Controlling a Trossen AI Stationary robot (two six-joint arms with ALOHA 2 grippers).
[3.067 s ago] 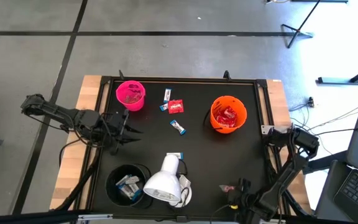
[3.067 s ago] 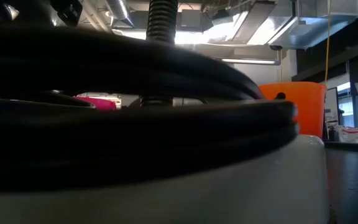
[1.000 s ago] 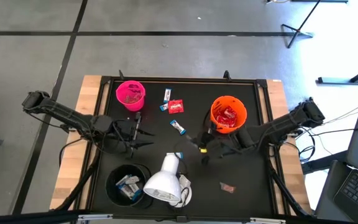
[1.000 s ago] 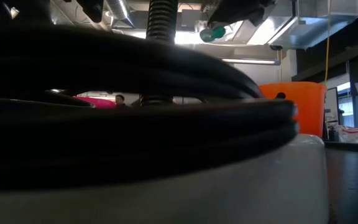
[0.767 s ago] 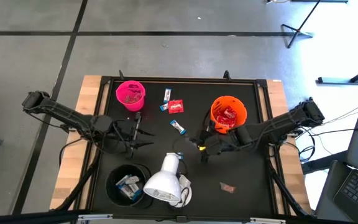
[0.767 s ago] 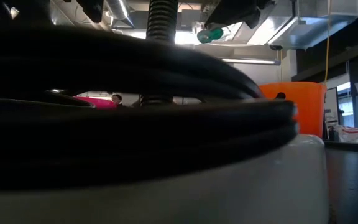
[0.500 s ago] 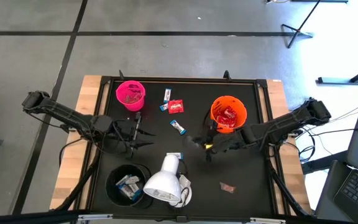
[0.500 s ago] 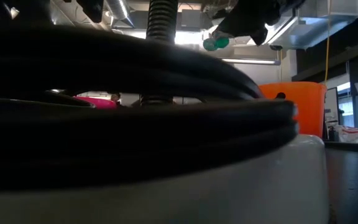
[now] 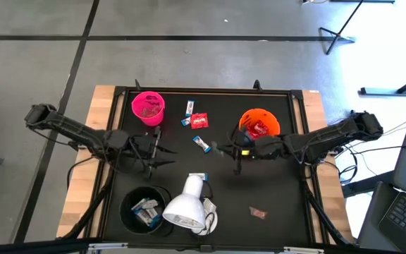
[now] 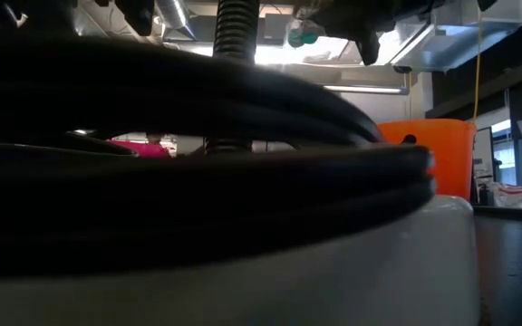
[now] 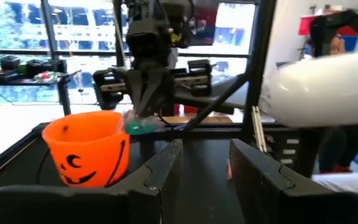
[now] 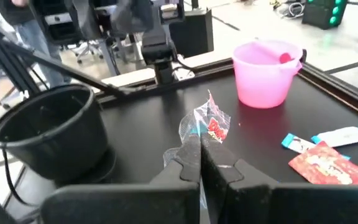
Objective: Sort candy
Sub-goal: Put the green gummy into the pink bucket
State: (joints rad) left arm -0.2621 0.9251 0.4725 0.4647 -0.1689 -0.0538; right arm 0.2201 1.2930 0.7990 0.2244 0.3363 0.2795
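The right arm reaches in from the table's right edge, stretched nearly level across the black mat and passing over the near rim of the orange cup (image 9: 259,127); its right gripper (image 9: 220,149) sits just left of that cup, above the mat's middle; in the right wrist view the two dark fingers (image 12: 194,163) are pressed together, pinching a small crinkly clear-and-red wrapped candy (image 12: 207,124) that sticks up from their tips; the left wrist view shows the same gripper head-on beside the orange cup (image 11: 91,147), with a greenish scrap at its tips.

The left arm comes in from the left edge, elbow out over the wooden border, forearm lying low toward the centre; the left gripper (image 9: 154,150) hangs just below the pink cup (image 9: 148,107), its fingers (image 11: 166,163) spread apart with nothing between them.

Loose candy lies between the pink and orange cups: a red packet (image 9: 199,121) with a white-and-blue bar (image 9: 189,107) just beside it, and another slim bar (image 9: 202,144) a little nearer, just left of the right gripper; one reddish piece (image 9: 258,211) lies alone toward the near right part of the mat; red packets fill the orange cup, white-and-blue bars lie in the black cup (image 9: 144,209); the white lamp head (image 9: 184,207) rests just beside the black cup.
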